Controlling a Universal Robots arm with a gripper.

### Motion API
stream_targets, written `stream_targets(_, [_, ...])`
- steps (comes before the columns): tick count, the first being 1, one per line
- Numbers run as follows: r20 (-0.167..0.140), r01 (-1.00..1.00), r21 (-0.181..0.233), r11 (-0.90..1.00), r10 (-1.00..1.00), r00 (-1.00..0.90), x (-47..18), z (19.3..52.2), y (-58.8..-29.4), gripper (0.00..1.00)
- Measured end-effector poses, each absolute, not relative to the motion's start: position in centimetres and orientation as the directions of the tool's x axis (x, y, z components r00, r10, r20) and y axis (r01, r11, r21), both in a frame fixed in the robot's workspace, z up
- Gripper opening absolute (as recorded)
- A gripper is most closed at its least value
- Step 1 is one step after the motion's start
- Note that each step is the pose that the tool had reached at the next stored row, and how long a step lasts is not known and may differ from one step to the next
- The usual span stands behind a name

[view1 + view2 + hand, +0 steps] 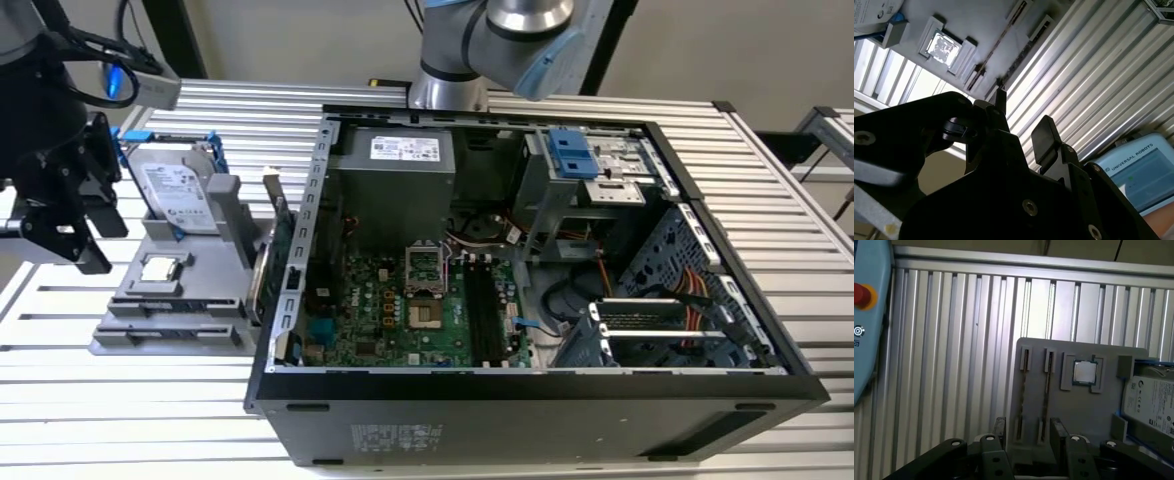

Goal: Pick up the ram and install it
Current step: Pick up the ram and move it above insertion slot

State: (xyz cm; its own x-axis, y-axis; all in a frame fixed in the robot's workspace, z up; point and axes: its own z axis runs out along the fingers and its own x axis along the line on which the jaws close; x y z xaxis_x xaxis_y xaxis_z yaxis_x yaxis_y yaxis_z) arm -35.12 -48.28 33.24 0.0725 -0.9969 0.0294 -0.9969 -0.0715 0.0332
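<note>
So the ram (1045,390), a slim dark memory stick, is standing on edge in a narrow slot of the flat grey plastic holder (160,330). It isn't in the machine. The slot next to it seems to hold a second thin strip, but I can't tell for sure.

In the first wrist view the black two-finger gripper (1028,430) hangs over the holder with its fingers spread apart and nothing between them.

In the exterior view the holder also carries a small square silver CPU chip (160,268). At 12 o'clock from the chip is a silver hard drive in a blue frame (174,190), which has a white printed label (too small to make out).

The open black computer case (534,385) is at 3 o'clock from the holder, with a white sticker on its grey power supply (403,148). Everything sits on a ribbed aluminium table (801,230).
</note>
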Motion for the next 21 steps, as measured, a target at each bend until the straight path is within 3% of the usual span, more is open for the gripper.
stream_targets(21, [0.036, -0.997, 0.034, -0.063, -0.997, 0.065, -35.1, 31.8, -48.3, 1.00])
